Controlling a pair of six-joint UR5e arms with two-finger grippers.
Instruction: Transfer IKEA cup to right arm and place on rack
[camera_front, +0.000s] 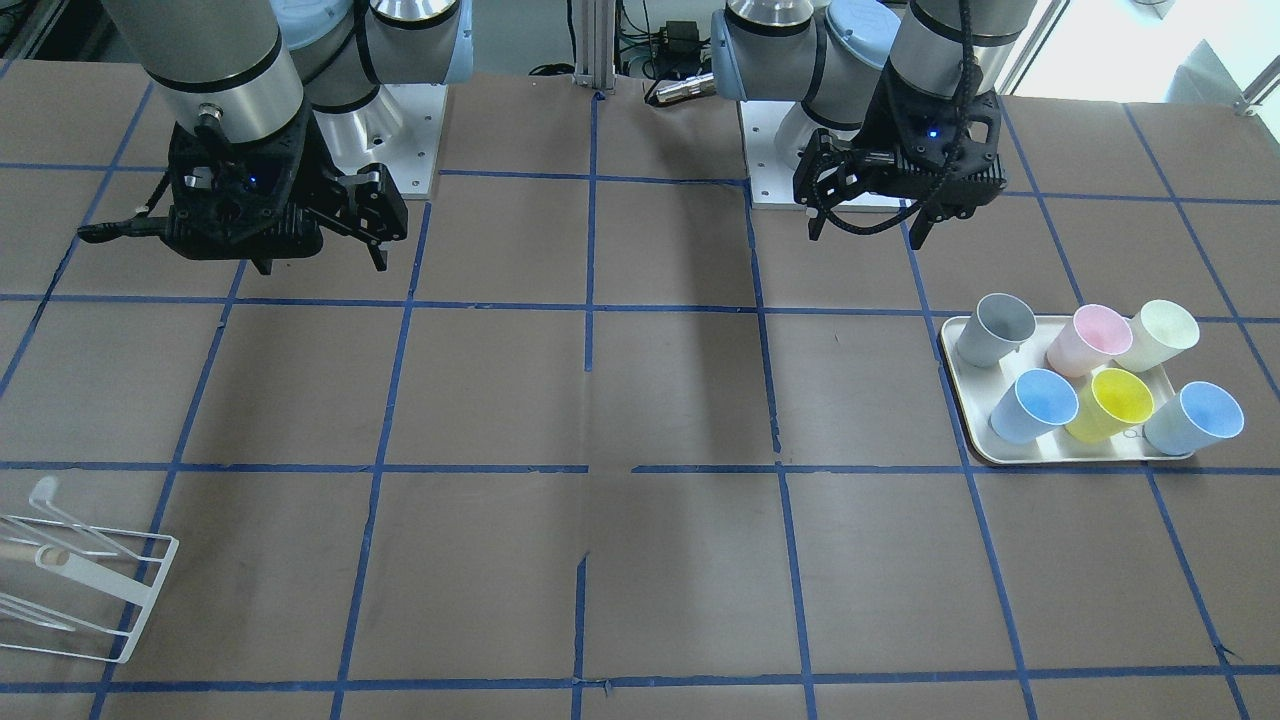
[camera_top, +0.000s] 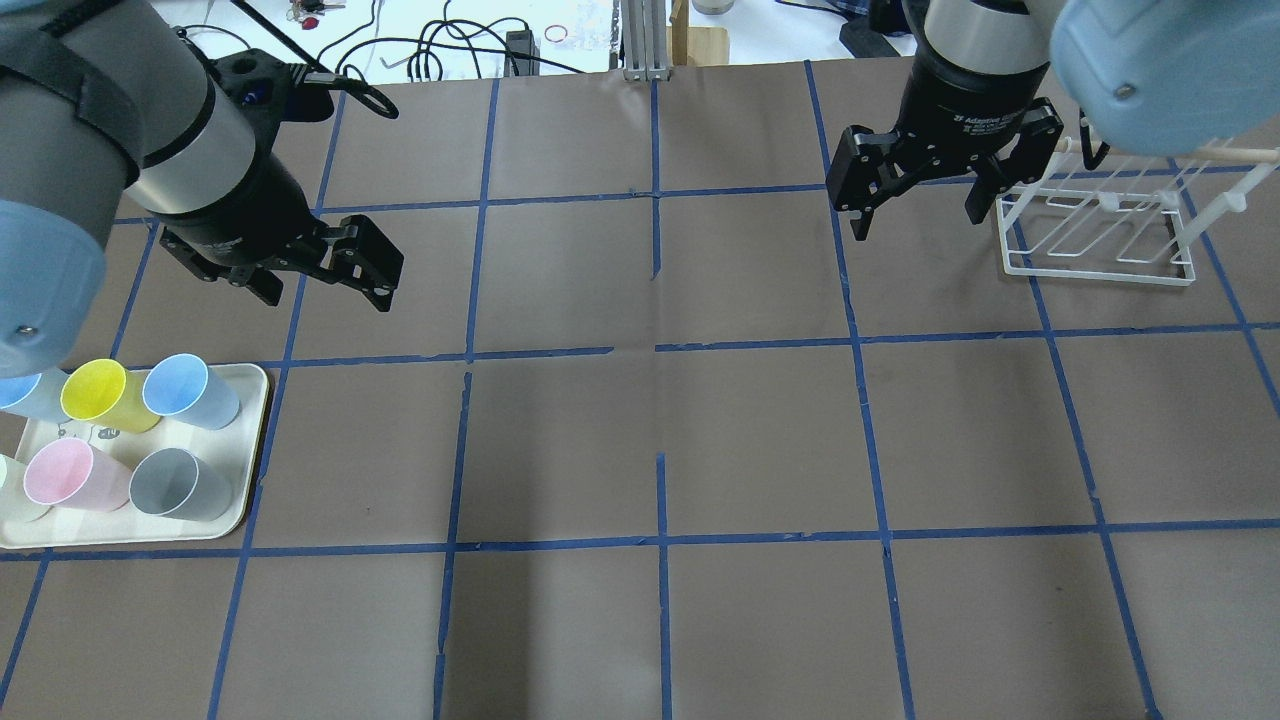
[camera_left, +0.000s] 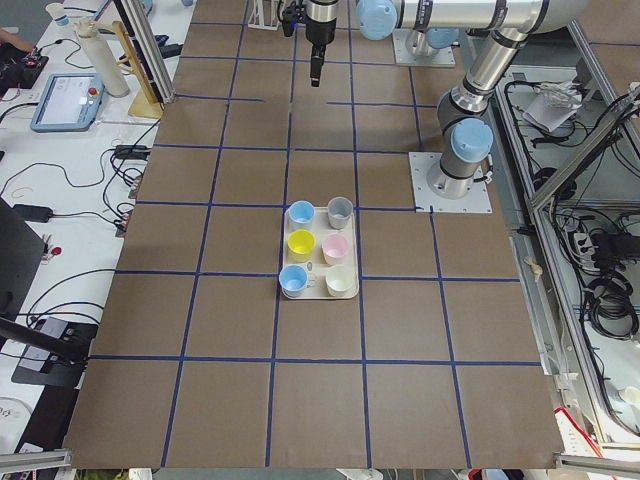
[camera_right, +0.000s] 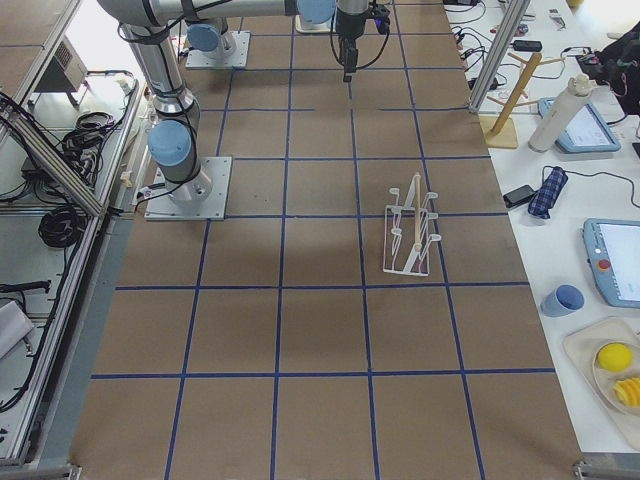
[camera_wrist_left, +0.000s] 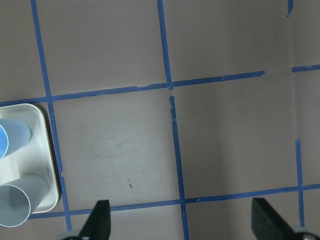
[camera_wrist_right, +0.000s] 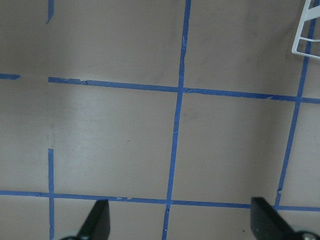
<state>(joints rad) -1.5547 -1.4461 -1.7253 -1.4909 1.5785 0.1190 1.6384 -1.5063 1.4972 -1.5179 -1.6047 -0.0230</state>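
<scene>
The left pincer (camera_top: 325, 288) hangs spread wide and empty beside the tray (camera_top: 256, 440), not over it. The IKEA cup (camera_top: 190, 390) stands upright in the tray corner farthest from the robot and nearest the middle of the tabletop (camera_top: 660, 430), next to the yellow cup (camera_top: 100, 395). The right pincer (camera_top: 917, 222), equally agape and empty, is well apart from the tray, near the rack (camera_top: 1100, 276). In the overhead view the right arm (camera_top: 1150, 50) partly covers the rack, and the picture's edge cuts off part of the second blue cup (camera_front: 1195, 418).
</scene>
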